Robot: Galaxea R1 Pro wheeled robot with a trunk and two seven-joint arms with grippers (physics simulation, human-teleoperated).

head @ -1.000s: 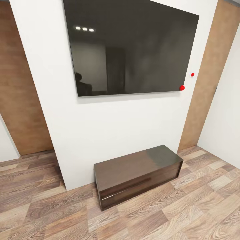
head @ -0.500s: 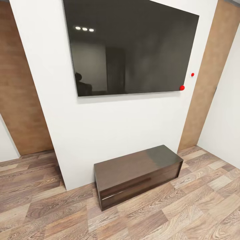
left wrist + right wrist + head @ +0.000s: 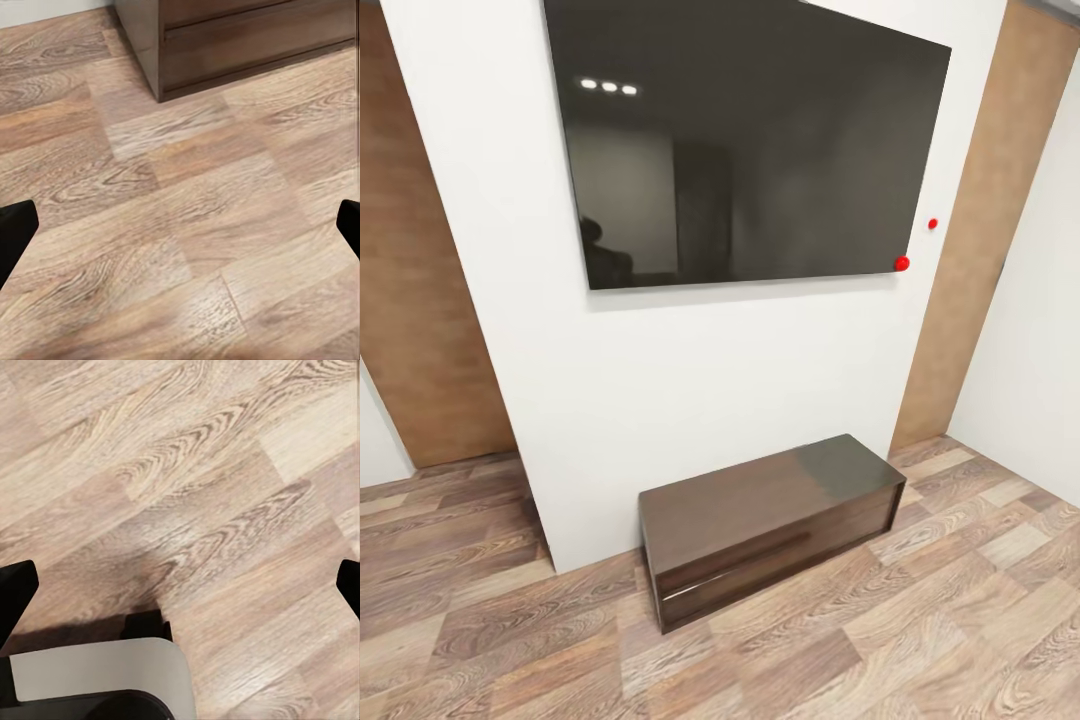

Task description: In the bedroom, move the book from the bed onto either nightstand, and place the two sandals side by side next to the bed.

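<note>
The left gripper (image 3: 180,221) hangs over bare wood-plank floor (image 3: 187,247); its dark fingertips (image 3: 15,232) show at opposite edges of the left wrist view, set wide apart with nothing between them, so it is spread and empty; the right gripper (image 3: 180,585) looks the same, tips far apart over plank floor, with a rounded white-and-dark part of the robot's own body (image 3: 97,675) below it.

Just beyond the left gripper stands the front corner of a long dark wood bench cabinet (image 3: 247,37); in the head view that cabinet (image 3: 770,520) sits on the floor against a white wall (image 3: 690,400), under a large black wall-mounted screen (image 3: 750,150) with two small red dots (image 3: 902,264) by its lower right corner; brown wood panels (image 3: 420,300) flank the wall on both sides.

The step in hand, as I judge it, is travel and search: the bed, the book, the sandals and a nightstand are out of frame, so their place relative to either gripper cannot be told from here; this long cabinet is not a nightstand and should not be taken for one. To do the step well, turn the base away from this wall and sweep the head across the room until the bed appears; keep both arms tucked and the grippers empty while driving, clear of the cabinet's corner; approach the bed along its side.
</note>
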